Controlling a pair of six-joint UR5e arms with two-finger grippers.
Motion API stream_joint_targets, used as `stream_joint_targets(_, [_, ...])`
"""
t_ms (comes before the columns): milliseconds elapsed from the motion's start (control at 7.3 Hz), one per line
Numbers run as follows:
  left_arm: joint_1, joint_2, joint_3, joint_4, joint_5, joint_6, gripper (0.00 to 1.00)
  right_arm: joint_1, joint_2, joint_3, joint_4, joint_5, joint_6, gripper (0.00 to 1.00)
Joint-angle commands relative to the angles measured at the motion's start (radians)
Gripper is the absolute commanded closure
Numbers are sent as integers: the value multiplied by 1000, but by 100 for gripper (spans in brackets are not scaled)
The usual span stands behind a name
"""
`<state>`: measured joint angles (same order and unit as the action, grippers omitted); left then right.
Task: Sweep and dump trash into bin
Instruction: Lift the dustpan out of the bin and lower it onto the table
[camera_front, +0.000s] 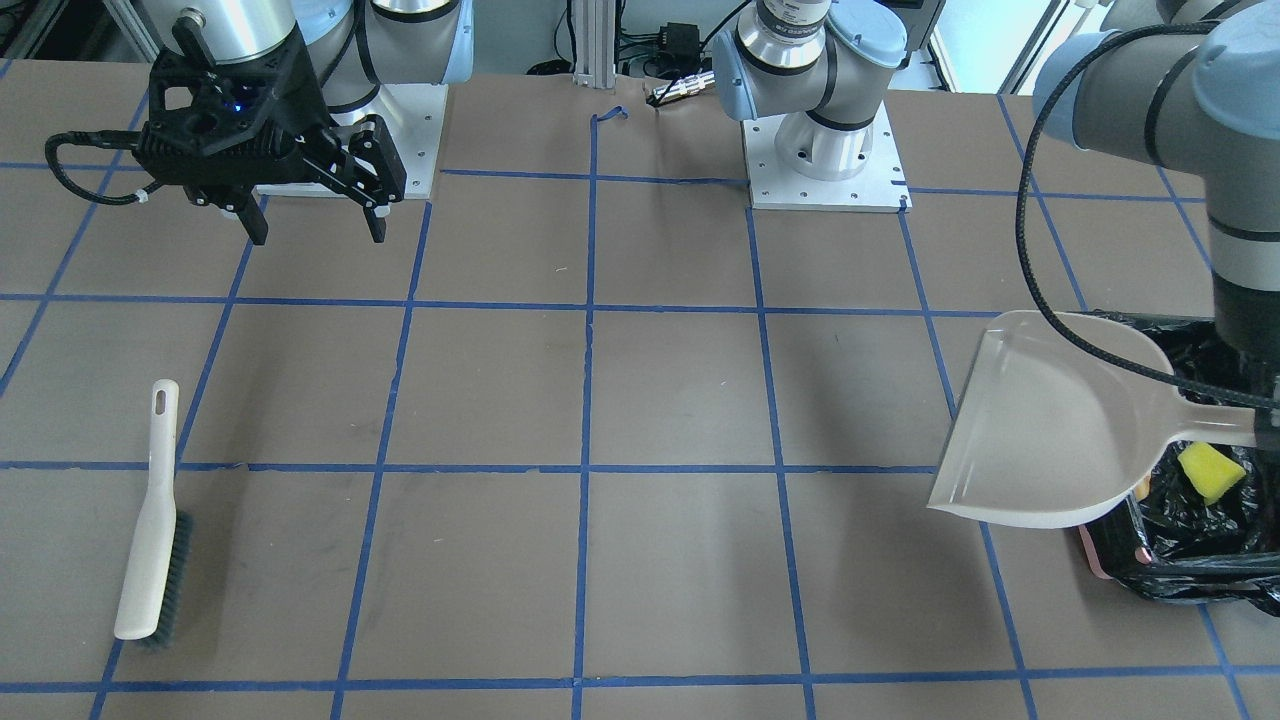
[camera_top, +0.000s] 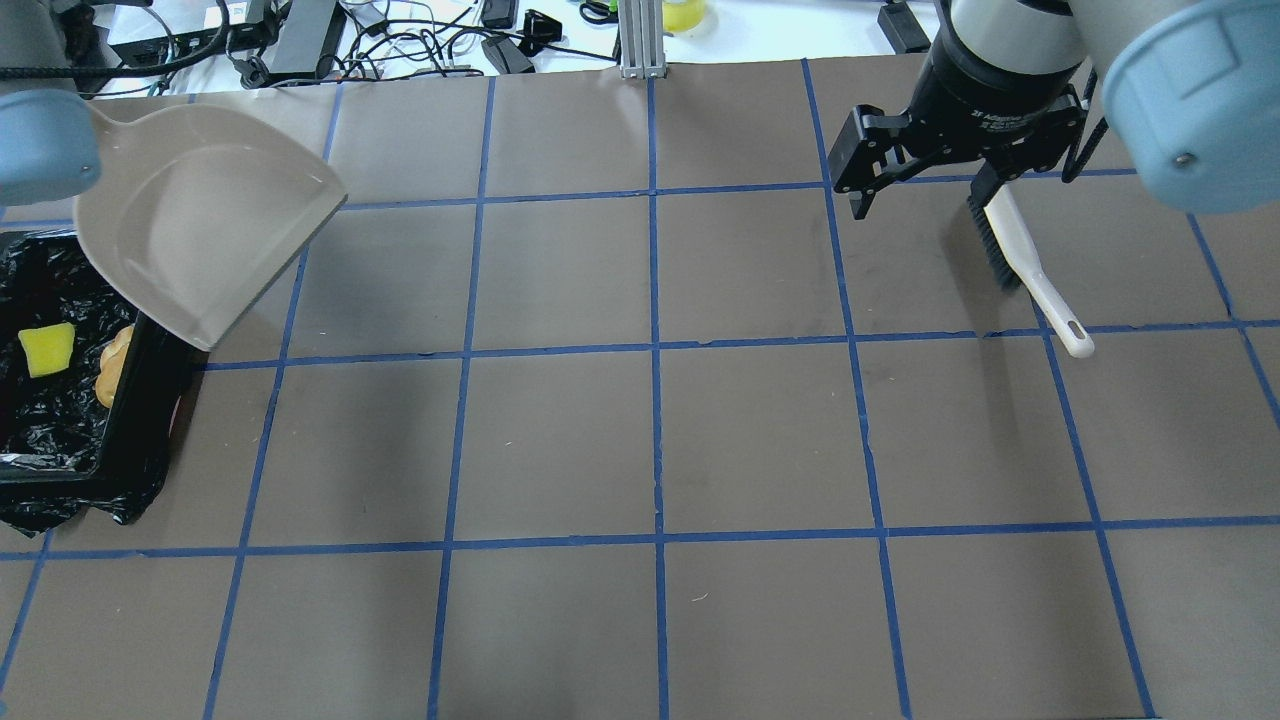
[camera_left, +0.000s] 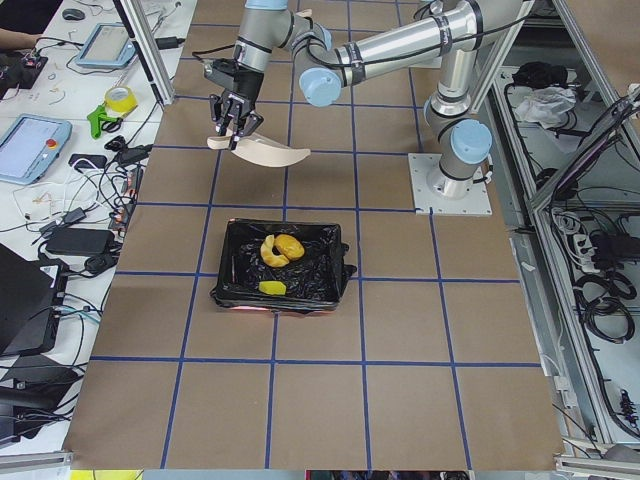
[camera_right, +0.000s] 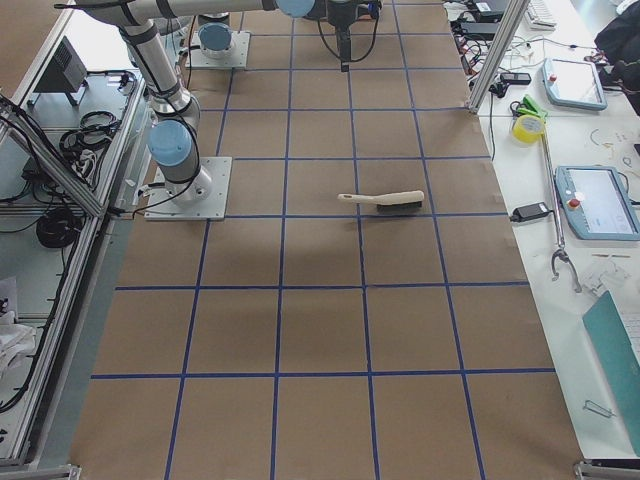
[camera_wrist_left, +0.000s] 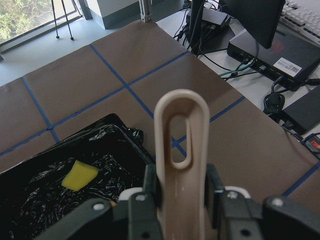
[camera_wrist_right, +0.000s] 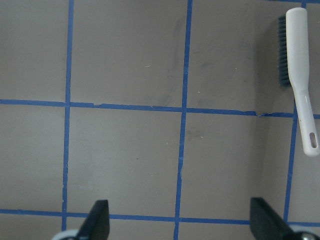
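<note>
**Trash in the bin, dustpan held aloft and empty**

The bin (camera_top: 150, 400) sits at the left end of the bench (camera_front: 680, 400), and the trash lies inside it on the black liner. The yellow-green wedge (camera_top: 46, 349) is toward the bin's left. The golden-brown lump (camera_top: 113, 365) is against its right wall. In the left side view a paler curve seems to lie against the lump, but I cannot separate the crescent from it with certainty.

The dustpan (camera_front: 1050, 420) is in the air, not resting on anything. Its handle is over the bin and its wide mouth reaches out past the bin's right wall toward the middle of the bench. The scoop shows bare, so I judge the dumping done. The raised hold most likely keeps the pan clear of the liner.

The brush (camera_front: 150, 520) lies flat on the right side of the bench, toward the far edge, with nothing gripping it. To me this means the sweeping is finished too.

The left pincer (camera_wrist_left: 180, 187) is clamped on the dustpan's handle, one finger pressed on each side just below the hanging slot. The right pincer (camera_front: 319, 232) hangs above the bench with its fingers spread wide. It holds nothing and touches nothing, and the brush is off to one side of it.
</note>
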<state>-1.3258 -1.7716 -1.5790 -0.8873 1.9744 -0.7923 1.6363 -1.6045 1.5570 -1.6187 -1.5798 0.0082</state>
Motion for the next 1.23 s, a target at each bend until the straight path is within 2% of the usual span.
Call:
stream_joint_targets(0, [-10, -35, -3, -149, -138, -314, 100, -1, 0, 0, 0, 0, -1, 0])
stream_joint_targets(274, [-12, -101, -9, -177, -228, -456, 100, -1, 0, 6, 0, 0, -1, 0])
stream_joint_targets(548, [-38, -172, -4, -171, -241, -574, 100, -1, 0, 9, -1, 0, -1, 0])
stream_joint_targets(822, [-55, -231, -1, -168, -256, -596, 100, -1, 0, 9, 0, 0, -1, 0])
stream_joint_targets(1096, [-55, -310, 10, -75, -299, -616, 100, -1, 0, 9, 0, 0, -1, 0])
